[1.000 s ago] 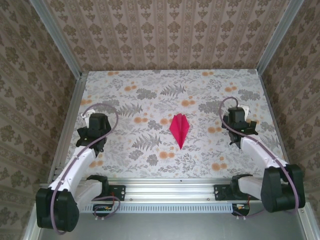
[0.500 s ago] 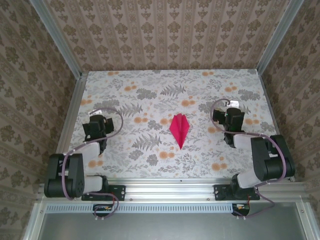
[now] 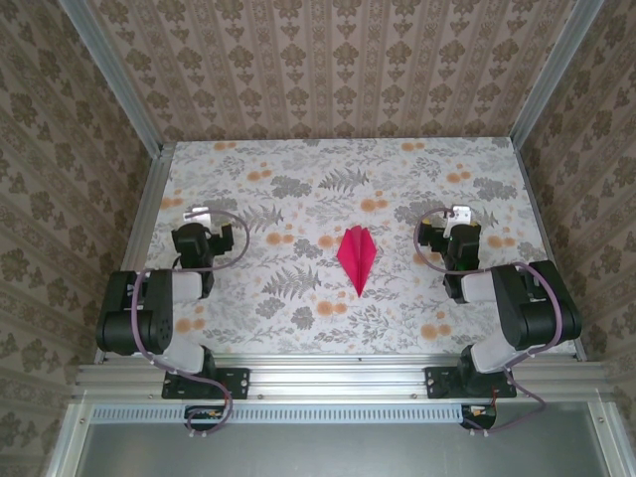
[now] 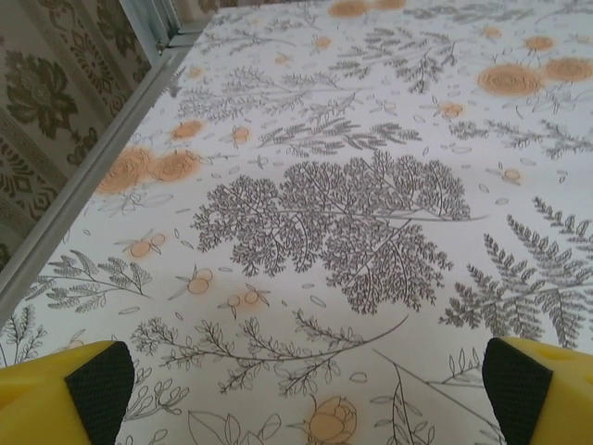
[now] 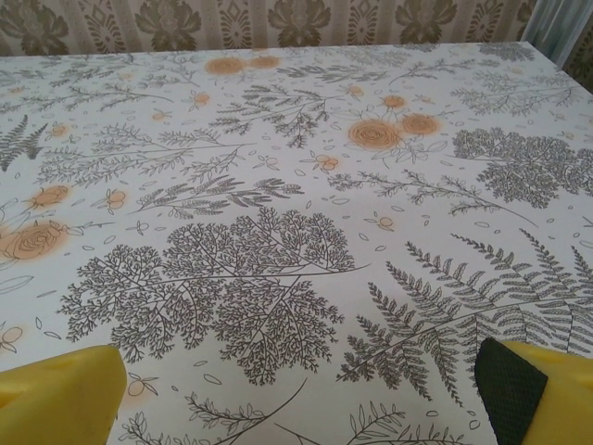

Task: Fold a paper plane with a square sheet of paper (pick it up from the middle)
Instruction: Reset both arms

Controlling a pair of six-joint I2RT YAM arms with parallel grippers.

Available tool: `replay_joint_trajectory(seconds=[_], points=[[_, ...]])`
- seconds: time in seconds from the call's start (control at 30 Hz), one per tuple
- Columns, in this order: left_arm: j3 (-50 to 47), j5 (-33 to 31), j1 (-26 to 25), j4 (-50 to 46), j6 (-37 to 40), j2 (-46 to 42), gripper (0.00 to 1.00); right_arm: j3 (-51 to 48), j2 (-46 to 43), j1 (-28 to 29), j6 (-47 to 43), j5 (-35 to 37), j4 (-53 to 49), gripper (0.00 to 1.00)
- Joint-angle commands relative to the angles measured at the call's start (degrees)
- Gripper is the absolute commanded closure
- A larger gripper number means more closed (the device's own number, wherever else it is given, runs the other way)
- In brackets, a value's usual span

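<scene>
The square sheet of paper lies folded into a slim magenta-pink paper plane in the middle of the table, its point toward the near edge. My left gripper rests well to its left and my right gripper well to its right; neither touches it. In the left wrist view the left gripper is open, its yellow fingers wide apart over bare cloth. The right gripper is open too, with only printed cloth between its fingers.
A floral tablecloth covers the table. Patterned walls with aluminium posts close in the left, back and right sides. An aluminium rail carrying both arm bases runs along the near edge.
Both arms' elbows have swung forward, and the grippers have shifted slightly toward the far side. The left gripper has opened a little wider. The paper plane has not moved.
</scene>
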Motion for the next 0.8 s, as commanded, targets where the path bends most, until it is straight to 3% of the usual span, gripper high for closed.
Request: replay_joint_trajectory(seconds=[0.0,0.13,0.27,0.77], points=[[-1.20,-6.12,-1.77,4.58,0.56,0.10,0.00,0.39,0.04,0.22,0.06,1.74,3.01,0.00],[-0.69,-2.57,-0.74,3.29,0.58,-0.09,0.00,0.19,0.02,0.23,0.16,1.87,3.30,0.00],[1.42,10.67,1.27,-0.63,3.26,-0.26,0.00,0.20,0.01,0.23,0.16,1.93,3.24,0.00],[1.52,11.96,2.29,-0.88,2.64,-0.09,0.00,0.20,0.04,0.22,0.16,1.90,3.23,0.00]])
